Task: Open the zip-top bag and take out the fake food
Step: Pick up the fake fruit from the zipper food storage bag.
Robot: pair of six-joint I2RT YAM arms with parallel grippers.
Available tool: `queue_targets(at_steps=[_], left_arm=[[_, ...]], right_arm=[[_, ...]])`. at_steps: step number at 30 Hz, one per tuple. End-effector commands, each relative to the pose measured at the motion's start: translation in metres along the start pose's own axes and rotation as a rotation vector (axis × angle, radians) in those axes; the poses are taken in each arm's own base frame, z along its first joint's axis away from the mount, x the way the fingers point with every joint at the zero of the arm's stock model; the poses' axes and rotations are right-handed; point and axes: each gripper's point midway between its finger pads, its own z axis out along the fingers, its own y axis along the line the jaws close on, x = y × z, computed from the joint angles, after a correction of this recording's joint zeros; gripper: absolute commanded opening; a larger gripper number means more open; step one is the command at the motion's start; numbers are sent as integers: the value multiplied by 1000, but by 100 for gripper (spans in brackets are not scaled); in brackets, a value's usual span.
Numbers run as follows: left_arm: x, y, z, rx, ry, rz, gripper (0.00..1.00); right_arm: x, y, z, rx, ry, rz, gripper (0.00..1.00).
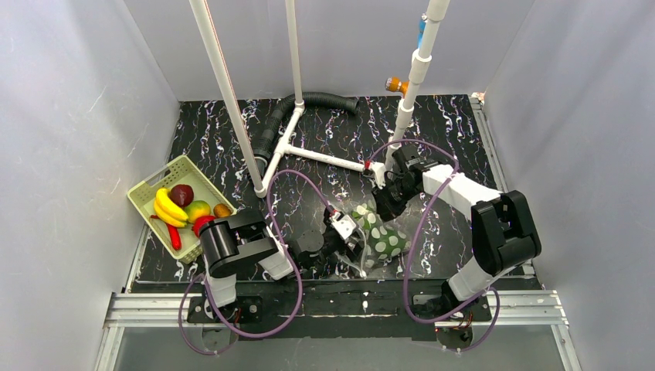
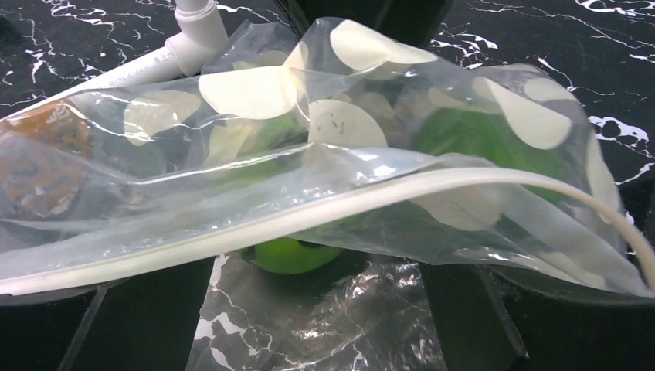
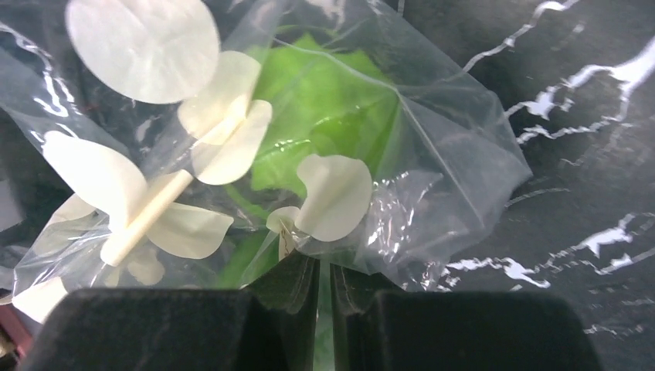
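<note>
Black marbled table [image 1: 456, 131] enclosed by pale grey walls [image 1: 69, 108]. The dotted zip-top bag [image 1: 382, 236] lies near the table's front centre, between the two arms, with a green piece [image 2: 292, 255] inside it. The left gripper [image 1: 354, 243] stands wide apart, and the bag's white zip strip [image 2: 371, 202] drapes across its opening. The right gripper [image 3: 324, 309] is drawn narrow and pinches a fold of the bag's clear film. A pale green basket [image 1: 144, 193] at the table's left edge, well apart from the bag, holds toy fruit [image 1: 170, 207], including a banana and red pieces.
</note>
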Motion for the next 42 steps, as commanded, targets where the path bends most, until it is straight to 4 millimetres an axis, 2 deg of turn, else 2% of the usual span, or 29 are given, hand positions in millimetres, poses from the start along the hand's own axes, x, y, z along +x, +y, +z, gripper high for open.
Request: queue_targets(at_steps=[1, 5, 13, 17, 24, 26, 30, 32, 37, 42], left_arm=[[-17, 2, 6, -2, -54, 13, 98], [-17, 5, 6, -21, -48, 30, 98], [-14, 11, 8, -48, -23, 48, 98], [-13, 14, 7, -62, -15, 52, 98], [-11, 19, 7, -87, 10, 68, 88], [-11, 19, 8, -90, 19, 76, 79], [-12, 18, 7, -78, 25, 81, 36], [-12, 16, 4, -65, 30, 80, 22], [-16, 10, -14, -16, 34, 45, 13], [-22, 1, -32, 46, 83, -7, 7]], right_arm=[[-10, 28, -1, -139, -5, -55, 16], [-5, 43, -1, -221, 19, -70, 15], [4, 61, 2, -310, 69, -103, 15], [5, 61, 1, -316, 74, -112, 15], [7, 66, -1, -342, 80, -120, 15], [8, 66, -1, -344, 84, -121, 15], [8, 65, -2, -333, 83, -125, 15], [6, 63, -4, -317, 77, -127, 15], [0, 48, -17, -239, 32, -110, 19], [-9, 32, -52, -144, -107, -89, 30]])
